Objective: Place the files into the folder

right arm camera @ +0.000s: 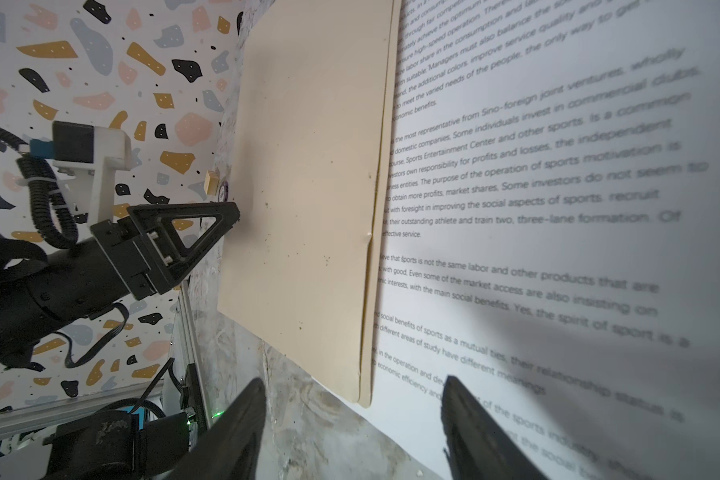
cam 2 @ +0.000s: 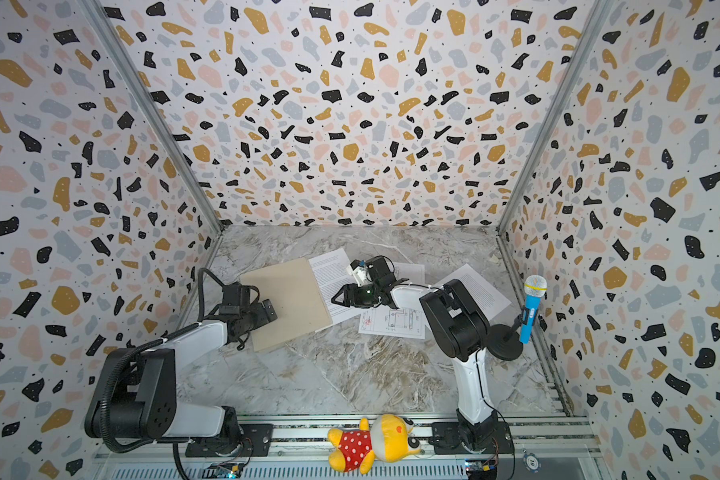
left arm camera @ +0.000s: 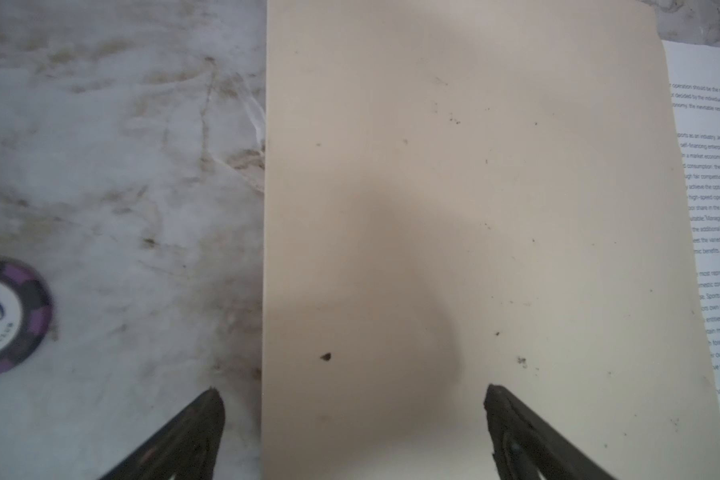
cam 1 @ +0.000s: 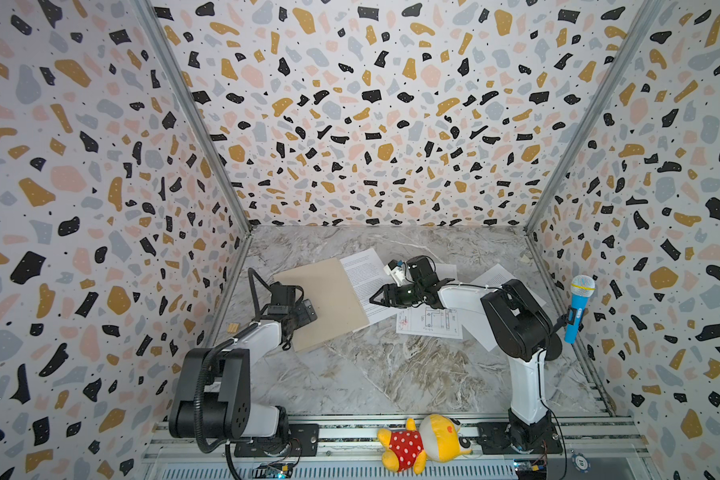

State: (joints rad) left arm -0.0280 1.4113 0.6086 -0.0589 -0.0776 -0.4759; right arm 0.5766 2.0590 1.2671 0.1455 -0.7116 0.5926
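While my left pincer (left arm camera: 350, 390) stands wide apart and empty over the edge of the folder (left arm camera: 466, 208), my right pincer (right arm camera: 352, 382) — jaws apart, empty — reaches low across the printed sheet (right arm camera: 558, 208), arm outstretched.

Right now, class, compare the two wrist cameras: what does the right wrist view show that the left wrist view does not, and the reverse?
Only the right wrist view: the speckled wall, the left arm, and the right pincer, open. Only the left wrist view: the purple poker chip face-on; the right wrist view gives at most a purple sliver. Both: the closed tan folder, the printed sheet along its edge, the marble table, and the open left pincer by the folder.
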